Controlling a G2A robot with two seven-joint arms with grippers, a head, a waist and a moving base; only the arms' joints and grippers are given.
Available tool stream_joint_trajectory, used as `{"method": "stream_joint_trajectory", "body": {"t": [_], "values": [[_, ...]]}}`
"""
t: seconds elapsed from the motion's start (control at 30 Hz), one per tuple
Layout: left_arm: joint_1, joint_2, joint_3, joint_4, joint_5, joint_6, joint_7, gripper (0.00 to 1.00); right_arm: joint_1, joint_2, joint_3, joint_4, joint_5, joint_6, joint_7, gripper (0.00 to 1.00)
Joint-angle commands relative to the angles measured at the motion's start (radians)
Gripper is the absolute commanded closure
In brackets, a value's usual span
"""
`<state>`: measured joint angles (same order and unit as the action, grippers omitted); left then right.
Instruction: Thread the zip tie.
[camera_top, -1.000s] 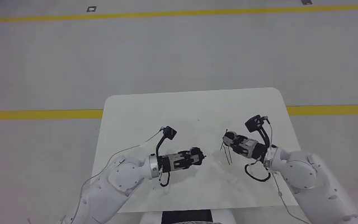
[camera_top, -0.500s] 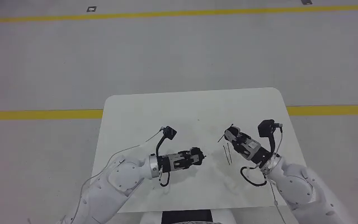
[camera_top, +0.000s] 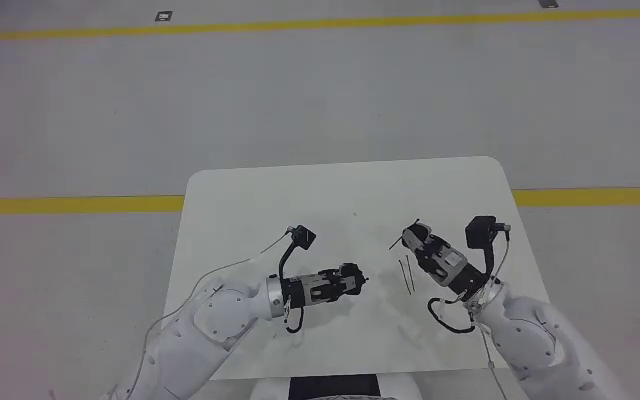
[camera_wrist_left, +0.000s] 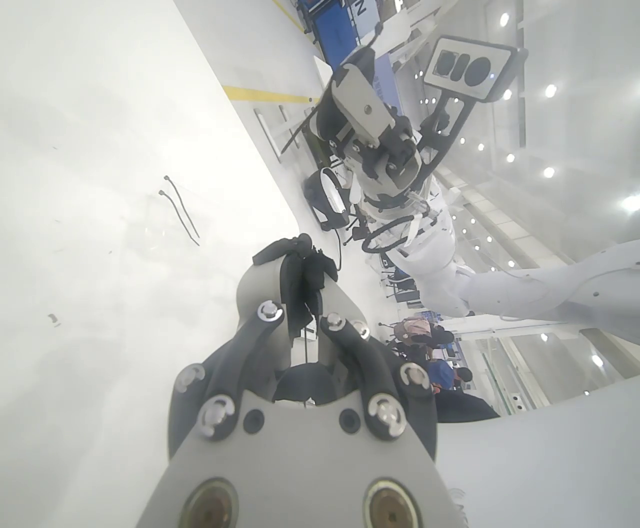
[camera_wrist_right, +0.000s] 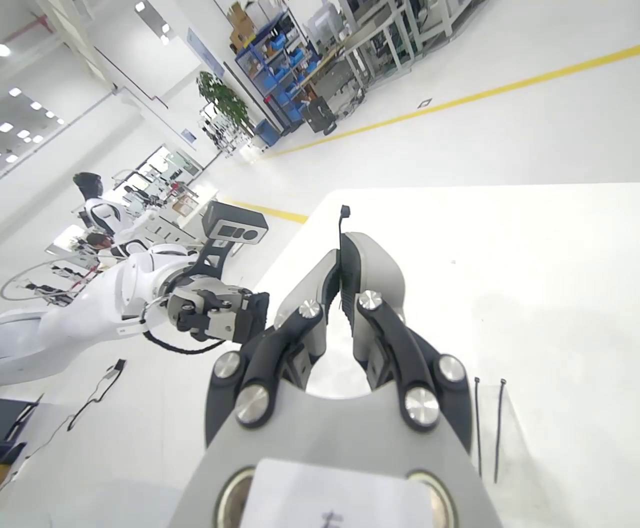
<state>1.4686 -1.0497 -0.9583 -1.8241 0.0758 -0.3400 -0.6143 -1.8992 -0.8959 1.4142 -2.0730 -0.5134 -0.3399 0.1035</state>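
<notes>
Right wrist view puts the zip tie (camera_wrist_right: 345, 212) squarely in front of me. The right fingers (camera_wrist_right: 347, 255) are pressed together on its strap, and the small square head sticks out just past the tips. I read that grip as deliberate: the head is left free so a tail can be fed through it, and the strap is clamped close behind so it won't wobble. Fingers and tie sit above the counter (camera_top: 300, 200), right of its middle.

The left fingers (camera_wrist_left: 300, 265) are pressed together too. They hover toward the near middle of the counter, apart from the right ones and aimed roughly at them, which looks like a waiting pose for a handover. Left wrist view has a thin dark strand running down between them. I cannot tell whether that is a tie or part of the black pad covering, so I won't call it a grasp.

Two spare ties (camera_top: 405, 272) lie flat and side by side between the arms, closer to the right one. I take them for stock, with nothing touching them.

My judgement is that threading has not started, because the held tie is straight rather than looped. Next, the tail has to be bent round to the head, probably with the left fingers. The slot is tiny, so a slight twist in the pinch could spoil the line-up.
</notes>
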Motion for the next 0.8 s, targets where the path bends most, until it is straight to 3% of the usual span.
{"method": "stream_joint_trajectory", "body": {"t": [0.0, 0.3, 0.77], "values": [[0.000, 0.000, 0.000, 0.000, 0.000, 0.000, 0.000, 1.00, -0.025, -0.002, -0.015, -0.009, -0.027, 0.000, -0.062, 1.00], [0.000, 0.000, 0.000, 0.000, 0.000, 0.000, 0.000, 1.00, -0.086, -0.005, -0.075, -0.011, -0.102, 0.000, -0.251, 1.00], [0.000, 0.000, 0.000, 0.000, 0.000, 0.000, 0.000, 1.00, -0.098, -0.001, -0.081, -0.012, -0.110, 0.000, -0.260, 1.00]]}}
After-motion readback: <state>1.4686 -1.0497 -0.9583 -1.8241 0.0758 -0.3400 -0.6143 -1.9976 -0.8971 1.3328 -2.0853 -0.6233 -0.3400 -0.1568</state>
